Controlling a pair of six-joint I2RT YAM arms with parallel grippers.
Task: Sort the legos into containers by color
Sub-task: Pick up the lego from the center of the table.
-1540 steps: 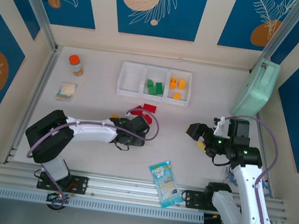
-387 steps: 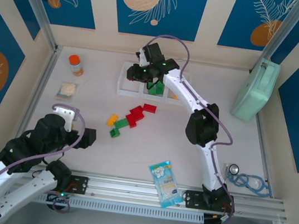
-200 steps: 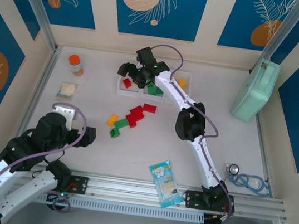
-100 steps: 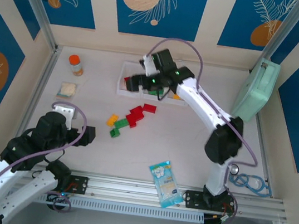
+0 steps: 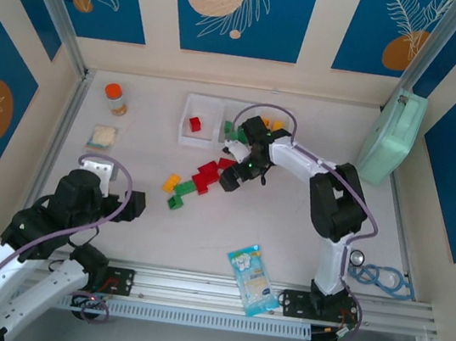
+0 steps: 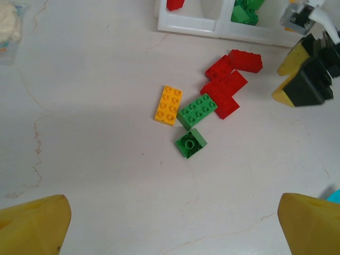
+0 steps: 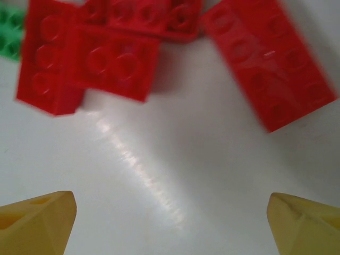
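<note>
- top view: the white tray (image 5: 183, 138) of three bins sits at the far side of the surface (image 5: 288, 231). one red brick (image 5: 195, 123) lies in its left bin. green bricks (image 5: 231, 126) show in the middle bin and orange ones (image 5: 276, 125) in the right bin, partly behind the right arm. the loose bricks (image 5: 196, 181) lie clustered near the middle, in front of the tray. the right jaws hang spread and empty just beside the red end of the cluster. the left jaws sit at the near left, wide apart, holding nothing.
- left wrist view: an orange brick (image 6: 168, 105) lies next to a long green brick (image 6: 197, 111), with a small green brick (image 6: 190, 143) just below. the red pile (image 6: 226, 93) touches the long green one, and another red brick (image 6: 245, 60) sits at the pile's far end. the right arm's dark fingers (image 6: 305, 87) stand close beside the reds.
- right wrist view: a long red brick (image 7: 268, 79) lies a little apart from the overlapping red ones (image 7: 87, 69). the yellow fingertips (image 7: 37, 218) sit at the bottom corners with bare surface between them.
- handling, as a judgement: the bricks look hard, light and glossy, so they will not deform but may skid or twist out of a loose pinch. the long red brick looks easiest to take. pinch it across its two flat long sides at mid-length, square on, clear of its neighbours.
</note>
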